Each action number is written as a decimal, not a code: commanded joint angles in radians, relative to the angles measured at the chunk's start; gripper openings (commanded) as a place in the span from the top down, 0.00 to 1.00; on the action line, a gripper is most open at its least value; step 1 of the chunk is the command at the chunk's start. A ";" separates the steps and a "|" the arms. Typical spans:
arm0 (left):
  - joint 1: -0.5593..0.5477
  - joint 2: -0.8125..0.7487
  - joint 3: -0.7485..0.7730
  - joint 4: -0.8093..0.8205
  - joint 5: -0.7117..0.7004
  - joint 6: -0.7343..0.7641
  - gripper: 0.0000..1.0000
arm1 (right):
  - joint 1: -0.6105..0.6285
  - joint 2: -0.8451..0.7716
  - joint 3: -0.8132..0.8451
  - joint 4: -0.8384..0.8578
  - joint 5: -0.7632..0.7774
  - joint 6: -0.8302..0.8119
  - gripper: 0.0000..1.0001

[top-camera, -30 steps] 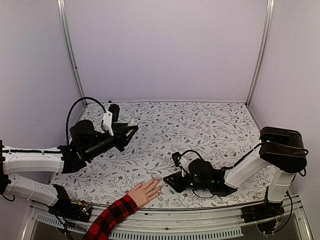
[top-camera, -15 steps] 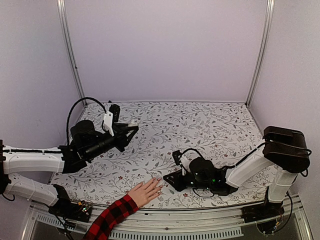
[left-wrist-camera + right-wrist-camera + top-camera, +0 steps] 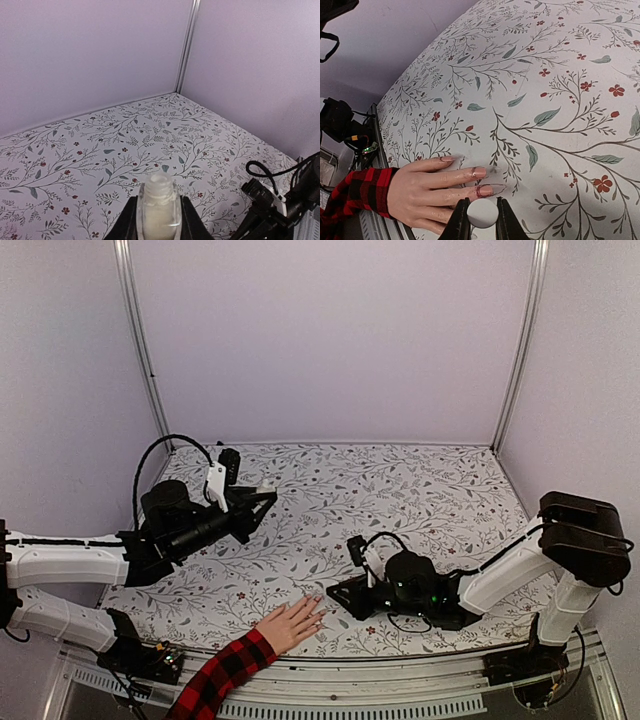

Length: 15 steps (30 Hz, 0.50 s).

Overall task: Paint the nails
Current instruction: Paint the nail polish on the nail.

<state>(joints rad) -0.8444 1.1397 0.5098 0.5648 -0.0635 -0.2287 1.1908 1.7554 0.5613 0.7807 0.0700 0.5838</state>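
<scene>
Now: one hand (image 3: 420, 190) lies flat at the near edge of the table (image 3: 560, 100), three nails (image 3: 485, 190) showing. Just over its fingertips the right gripper (image 3: 482, 225) pinches one white cap (image 3: 482, 212), covering the lower fingers. Farther back, the left gripper (image 3: 159, 222) clamps one clear bottle (image 3: 159, 200).

Soft, even light fills my enclosure, tinting the walls (image 3: 330, 340) pale lilac and leaving only faint shadows on the bench (image 3: 430, 490). The overhead view bows the corner posts (image 3: 142, 350). Up close at right, the nails (image 3: 485, 190) glint; the white cap (image 3: 482, 213) nearest the lens blurs.
</scene>
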 commanded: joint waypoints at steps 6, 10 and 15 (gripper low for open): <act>-0.003 -0.004 0.003 0.040 0.002 0.009 1.00 | 0.011 0.035 0.014 0.042 -0.059 -0.026 1.00; -0.003 -0.003 0.003 0.041 0.002 0.009 1.00 | 0.010 0.047 0.025 0.037 -0.060 -0.026 1.00; -0.003 -0.005 0.000 0.043 0.001 0.010 1.00 | 0.010 0.063 0.035 0.033 -0.059 -0.029 1.00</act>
<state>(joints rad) -0.8444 1.1397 0.5098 0.5652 -0.0639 -0.2287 1.1931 1.7966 0.5686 0.7963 0.0235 0.5640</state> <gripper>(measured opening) 0.214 0.162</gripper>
